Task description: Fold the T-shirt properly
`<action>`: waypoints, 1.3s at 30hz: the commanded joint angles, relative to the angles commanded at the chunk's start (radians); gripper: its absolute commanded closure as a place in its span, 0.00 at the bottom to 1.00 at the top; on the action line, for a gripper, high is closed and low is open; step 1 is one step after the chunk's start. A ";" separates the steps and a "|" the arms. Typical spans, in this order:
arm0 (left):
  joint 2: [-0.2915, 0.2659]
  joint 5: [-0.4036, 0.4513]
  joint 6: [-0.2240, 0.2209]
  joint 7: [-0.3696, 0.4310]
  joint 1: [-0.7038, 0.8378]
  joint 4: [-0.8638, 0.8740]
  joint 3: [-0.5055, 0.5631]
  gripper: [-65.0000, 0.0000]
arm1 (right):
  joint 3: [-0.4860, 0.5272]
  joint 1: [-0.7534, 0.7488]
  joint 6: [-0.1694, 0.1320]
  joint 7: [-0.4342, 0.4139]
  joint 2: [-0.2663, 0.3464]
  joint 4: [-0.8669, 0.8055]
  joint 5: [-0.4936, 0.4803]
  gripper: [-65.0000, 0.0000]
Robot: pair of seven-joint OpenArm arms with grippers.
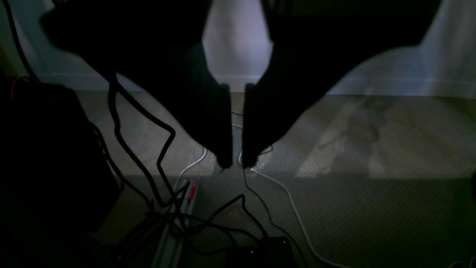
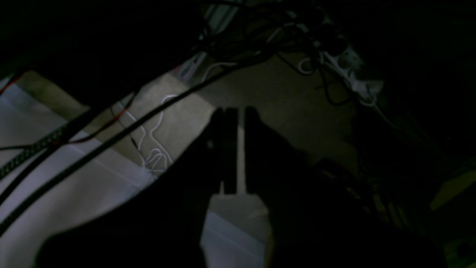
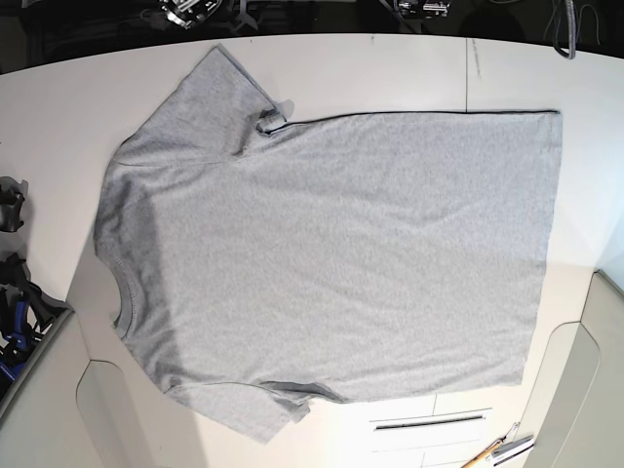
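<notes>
The light grey T-shirt (image 3: pixel 331 253) lies spread flat on the white table (image 3: pixel 390 68) in the base view, plain side up. Its ribbed neck (image 3: pixel 115 292) points left and its hem (image 3: pixel 551 244) is at the right. One sleeve (image 3: pixel 210 88) reaches up-left, the other (image 3: pixel 244 409) down-left. Parts of both arms show at the top edge of the base view. My left gripper (image 1: pixel 236 163) hangs over carpeted floor, fingers nearly together with a thin slit, holding nothing. My right gripper (image 2: pixel 241 111) also hangs over the floor, fingers nearly together, empty. The shirt is in neither wrist view.
Black and white cables and a power strip (image 1: pixel 189 190) lie on the carpet below the left gripper. Another power strip (image 2: pixel 353 70) and cables lie beyond the right gripper. Pens or tools (image 3: pixel 502 450) sit at the table's lower right. Dark gear (image 3: pixel 15 292) stands off the left edge.
</notes>
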State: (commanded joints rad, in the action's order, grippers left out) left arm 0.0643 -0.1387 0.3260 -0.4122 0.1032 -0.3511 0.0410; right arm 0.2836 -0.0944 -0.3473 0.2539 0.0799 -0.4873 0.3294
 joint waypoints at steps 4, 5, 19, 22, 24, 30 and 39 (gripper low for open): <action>0.000 0.000 0.000 0.001 0.003 0.000 0.000 0.91 | 0.000 0.000 0.000 0.000 0.000 0.000 0.000 0.96; 0.000 0.000 0.000 0.001 0.006 0.000 0.000 0.91 | 0.000 0.000 0.000 0.000 0.000 0.000 0.000 0.96; 0.033 -0.092 0.037 0.032 0.100 -0.034 0.000 0.91 | 0.000 -0.038 0.000 0.008 0.014 0.000 -0.001 0.96; 0.065 -0.149 0.101 0.035 0.145 -0.086 0.000 0.91 | 0.000 -0.053 -0.001 0.008 0.029 -0.003 -0.031 0.96; 0.081 -0.175 0.113 0.035 0.177 -0.132 0.000 0.91 | 0.000 -0.059 -0.002 0.008 0.047 -0.010 -0.085 0.96; 0.107 -0.187 0.112 0.034 0.281 -0.272 0.000 0.91 | 0.000 -0.110 -0.092 0.009 0.116 -0.117 -0.188 0.96; 0.119 -0.246 0.113 0.034 0.414 -0.444 -0.001 0.91 | 0.000 -0.320 -0.131 0.013 0.221 -0.404 -0.244 0.96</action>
State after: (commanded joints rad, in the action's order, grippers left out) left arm 0.1833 -0.3851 0.4389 -0.3786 0.5175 -0.7956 0.0399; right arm 0.2836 -0.4149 -0.4782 0.2665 0.3008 -0.8909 0.0856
